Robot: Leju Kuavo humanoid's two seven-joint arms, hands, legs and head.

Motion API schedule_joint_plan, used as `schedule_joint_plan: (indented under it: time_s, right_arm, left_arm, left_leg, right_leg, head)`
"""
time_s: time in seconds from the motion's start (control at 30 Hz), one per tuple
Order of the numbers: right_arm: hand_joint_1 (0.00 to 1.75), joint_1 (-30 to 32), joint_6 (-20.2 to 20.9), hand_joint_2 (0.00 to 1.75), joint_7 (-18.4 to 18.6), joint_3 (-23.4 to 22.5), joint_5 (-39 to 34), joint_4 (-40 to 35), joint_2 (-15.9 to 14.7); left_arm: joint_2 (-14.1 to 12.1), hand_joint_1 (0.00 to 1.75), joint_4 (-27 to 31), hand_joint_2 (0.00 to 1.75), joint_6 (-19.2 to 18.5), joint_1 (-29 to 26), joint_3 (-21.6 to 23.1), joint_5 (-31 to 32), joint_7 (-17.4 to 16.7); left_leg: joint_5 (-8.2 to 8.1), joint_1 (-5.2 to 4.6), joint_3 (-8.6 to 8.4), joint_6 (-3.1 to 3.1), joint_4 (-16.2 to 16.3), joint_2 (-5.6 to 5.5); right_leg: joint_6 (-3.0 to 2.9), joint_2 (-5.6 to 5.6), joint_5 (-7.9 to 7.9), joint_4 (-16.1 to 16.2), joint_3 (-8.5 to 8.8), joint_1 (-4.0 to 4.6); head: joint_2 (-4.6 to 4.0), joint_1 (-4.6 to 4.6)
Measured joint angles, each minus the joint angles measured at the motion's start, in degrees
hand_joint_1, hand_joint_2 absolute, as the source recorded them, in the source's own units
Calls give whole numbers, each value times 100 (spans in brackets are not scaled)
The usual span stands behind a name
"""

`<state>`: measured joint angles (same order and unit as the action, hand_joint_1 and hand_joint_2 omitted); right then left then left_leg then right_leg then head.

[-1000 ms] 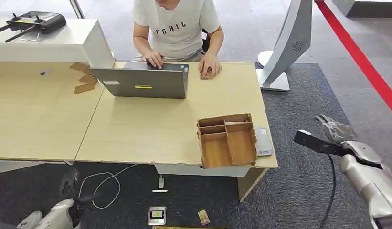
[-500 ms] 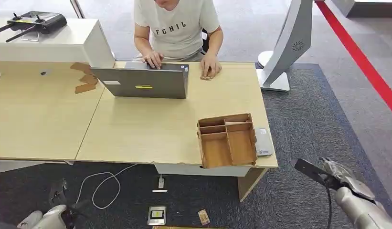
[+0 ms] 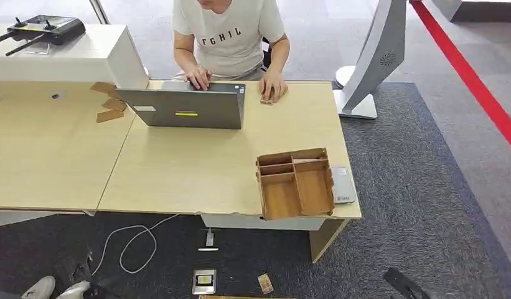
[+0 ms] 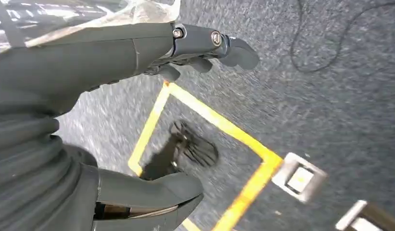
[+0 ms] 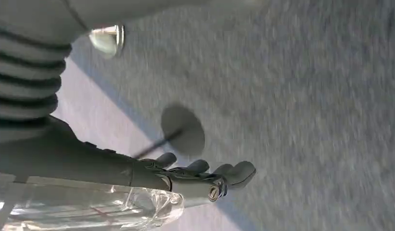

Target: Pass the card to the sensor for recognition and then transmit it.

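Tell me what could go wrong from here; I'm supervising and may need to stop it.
The flat grey device lies at the light wooden table's edge beside the brown divided tray; a rising arm could knock it off. The white cable loops on the carpet near the robot; a step might snag it. The left hand and right hand hold nothing, so scanning could run cardless.

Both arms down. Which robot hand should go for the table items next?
Right, probably. The wooden tray and flat grey device beside it sit at the right end of the table, that arm's side. The left robot hand and right robot hand both hang empty over carpet.
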<state>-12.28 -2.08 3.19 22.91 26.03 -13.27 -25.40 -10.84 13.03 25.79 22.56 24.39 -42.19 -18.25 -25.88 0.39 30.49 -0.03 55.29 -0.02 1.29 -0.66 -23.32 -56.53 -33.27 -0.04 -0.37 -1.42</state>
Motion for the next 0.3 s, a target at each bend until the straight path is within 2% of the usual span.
schedule_joint_plan:
  time_s: [0.07, 0.1, 0.3]
  right_arm:
    - [0, 132, 20, 0, -13, -125, -142, -4, 134]
    - [0, 206, 26, 0, -20, -194, -231, -7, 220]
    - [0, 562, 52, 0, -72, -519, -651, -37, 645]
  left_arm:
    - [55, 0, 11, 175, -136, -176, -94, 231, 101]
    - [90, 0, 33, 0, -225, -275, -133, 376, 164]
    - [256, 0, 136, 0, -641, -786, -416, 1063, 459]
  left_leg:
    - [0, 0, -2, 0, -1, 0]
    - [0, 0, -2, 0, -1, 0]
    - [0, 0, -2, 0, -1, 0]
  right_leg:
    - [-1, 0, -1, 0, 0, 0]
    - [-3, 0, -3, 0, 1, 0]
    - [-3, 0, -4, 1, 2, 0]
  head:
    - [0, 2]
    - [0, 0]
    - [0, 0]
